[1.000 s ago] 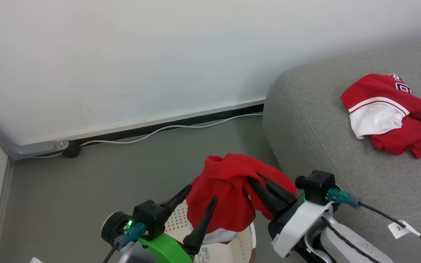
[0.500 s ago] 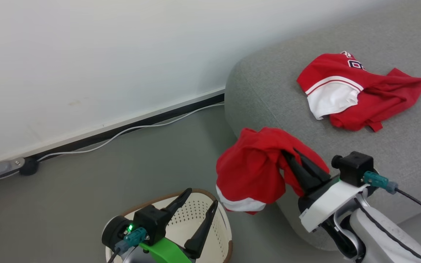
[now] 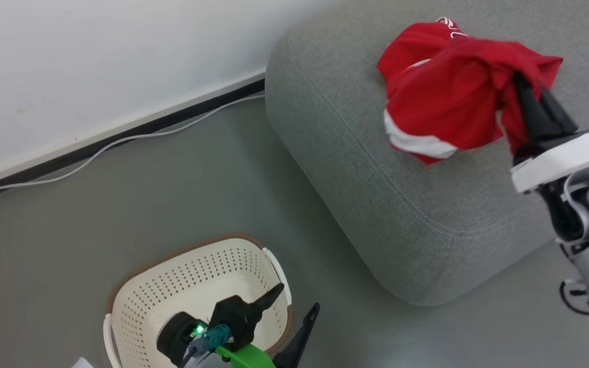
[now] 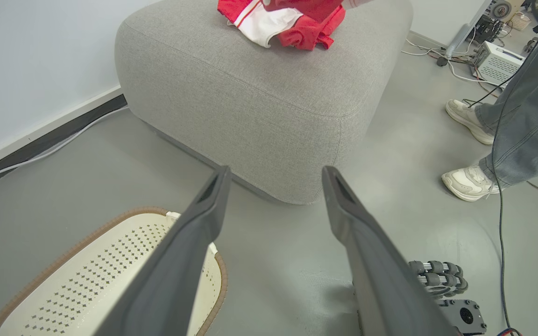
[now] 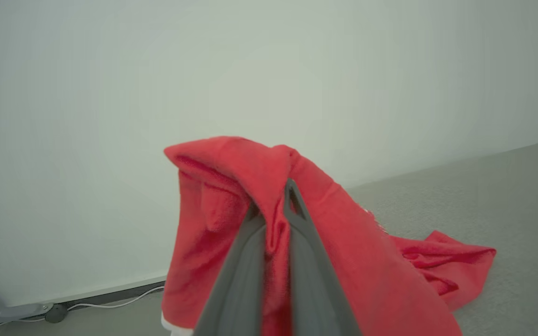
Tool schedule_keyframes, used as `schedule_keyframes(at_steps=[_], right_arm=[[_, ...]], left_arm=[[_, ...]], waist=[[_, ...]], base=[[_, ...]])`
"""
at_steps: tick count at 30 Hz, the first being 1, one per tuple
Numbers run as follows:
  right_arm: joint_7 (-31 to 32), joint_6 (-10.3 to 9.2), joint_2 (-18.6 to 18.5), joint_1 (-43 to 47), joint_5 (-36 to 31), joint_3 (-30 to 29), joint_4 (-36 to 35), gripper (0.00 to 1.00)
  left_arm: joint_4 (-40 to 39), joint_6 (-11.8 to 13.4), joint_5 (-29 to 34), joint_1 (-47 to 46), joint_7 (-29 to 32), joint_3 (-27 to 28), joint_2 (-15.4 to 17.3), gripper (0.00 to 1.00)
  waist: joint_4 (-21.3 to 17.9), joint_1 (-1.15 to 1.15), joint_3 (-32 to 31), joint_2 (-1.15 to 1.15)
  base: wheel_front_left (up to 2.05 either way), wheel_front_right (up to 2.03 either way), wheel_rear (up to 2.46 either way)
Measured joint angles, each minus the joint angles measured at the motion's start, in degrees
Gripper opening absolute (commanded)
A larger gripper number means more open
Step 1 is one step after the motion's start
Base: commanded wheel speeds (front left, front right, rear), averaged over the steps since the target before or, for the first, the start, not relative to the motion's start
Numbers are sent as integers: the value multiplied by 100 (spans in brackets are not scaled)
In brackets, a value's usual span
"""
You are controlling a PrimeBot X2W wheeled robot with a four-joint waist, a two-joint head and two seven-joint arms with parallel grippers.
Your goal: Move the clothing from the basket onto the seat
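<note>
Carrying: right gripper [image 3: 527, 84] clamped on a red shirt [image 3: 443, 97], dangling it over the seat [image 3: 356, 153] so it can drop beside the other shirt [image 4: 269, 21].
Idle: left gripper [image 3: 298, 297] jaws apart, empty, parked by the basket [image 3: 136, 276].
Leftovers: basket looks empty tbh.

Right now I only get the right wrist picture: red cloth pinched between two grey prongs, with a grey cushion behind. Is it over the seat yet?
Observer: Yes. In the head view the garment hangs from the shut right gripper over the top of the seat.
Operator: Where is the basket?
Observer: The basket stands on the floor beside the seat. No red shows in the part of it I can see.
Operator: And the other claw?
Observer: The left gripper is open and holds nothing, by the basket.
</note>
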Motion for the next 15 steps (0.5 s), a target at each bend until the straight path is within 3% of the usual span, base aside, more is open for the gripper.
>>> schedule_keyframes(at_steps=[3,10,15], right_arm=[[-2,-26,-265,-432,-34,-276,261,0],[1,-292,-720,-1425,90,-1034,809,0],[1,-326,-875,-1970,236,-1321,1100,0]], left_arm=[[-9,1,63,-3,152,-74,21,100],[-62,11,293,-9,504,-189,197,100],[-221,48,341,-8,711,-201,328,100]], waist=[[-22,0,253,0],[76,0,830,0],[237,0,1223,0]], base=[[0,0,0],[0,0,0],[0,0,0]])
